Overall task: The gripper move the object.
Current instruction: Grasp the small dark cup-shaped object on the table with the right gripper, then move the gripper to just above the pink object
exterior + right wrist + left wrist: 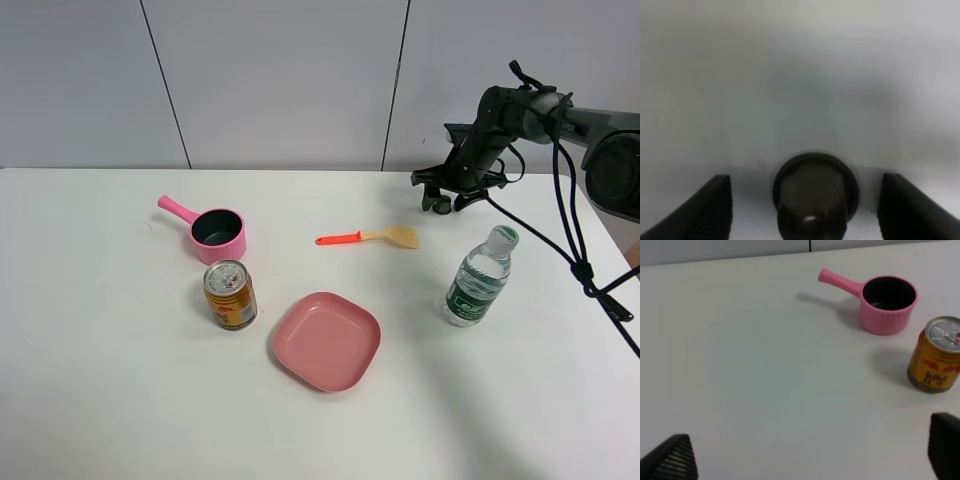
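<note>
My right gripper (449, 199) hangs low over the far right of the white table, jaws open. In the right wrist view the gripper (807, 207) has its two black fingers (715, 207) on either side of the object (815, 195), a small dark grey-brown dome knob with a flared base, standing on the table. The fingers stand apart from the knob. In the exterior view the knob is a small dark shape (437, 204) under the gripper, hard to tell from it. My left gripper (810, 460) is open and empty, with only its fingertips (670, 462) showing.
A pink pot (218, 233) with a handle, a gold can (230, 294), a pink plate (327, 340), an orange-handled spatula (370, 237) and a water bottle (480, 277) stand on the table. The pot (887, 302) and can (937, 362) lie ahead of my left gripper.
</note>
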{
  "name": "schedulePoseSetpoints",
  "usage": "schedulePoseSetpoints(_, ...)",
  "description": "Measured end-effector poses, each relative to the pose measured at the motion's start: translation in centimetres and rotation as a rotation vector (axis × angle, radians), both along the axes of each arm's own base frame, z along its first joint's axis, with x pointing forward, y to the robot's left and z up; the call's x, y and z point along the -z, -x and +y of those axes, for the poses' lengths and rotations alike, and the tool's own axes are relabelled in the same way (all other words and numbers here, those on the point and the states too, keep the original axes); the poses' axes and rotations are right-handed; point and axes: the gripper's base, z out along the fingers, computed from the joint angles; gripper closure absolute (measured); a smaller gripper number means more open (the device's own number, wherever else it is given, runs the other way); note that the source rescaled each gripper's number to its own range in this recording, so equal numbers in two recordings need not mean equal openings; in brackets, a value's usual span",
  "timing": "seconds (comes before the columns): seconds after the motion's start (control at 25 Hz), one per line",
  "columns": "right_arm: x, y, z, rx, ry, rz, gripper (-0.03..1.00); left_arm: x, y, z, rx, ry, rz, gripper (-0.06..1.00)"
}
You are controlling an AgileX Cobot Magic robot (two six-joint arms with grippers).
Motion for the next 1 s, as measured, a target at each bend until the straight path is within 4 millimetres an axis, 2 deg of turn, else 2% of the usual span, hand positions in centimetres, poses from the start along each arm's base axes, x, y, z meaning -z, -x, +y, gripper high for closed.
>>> schedulePoseSetpoints(0.32,0.01,0.02,0.0,-0.001,0.0,0.002,0.62,0.0,0.0,0.0,0.0,0.0,0.0,-0.06)
schedulePoseSetpoints(0.8,0.01,0.02,0.0,-0.001,0.0,0.002,0.93,0.0,0.0,0.0,0.0,0.0,0.0,-0.06)
schedulePoseSetpoints(1.0,0.01,0.02,0.0,-0.001,0.0,0.002,0.96,0.0,0.0,0.0,0.0,0.0,0.0,-0.06)
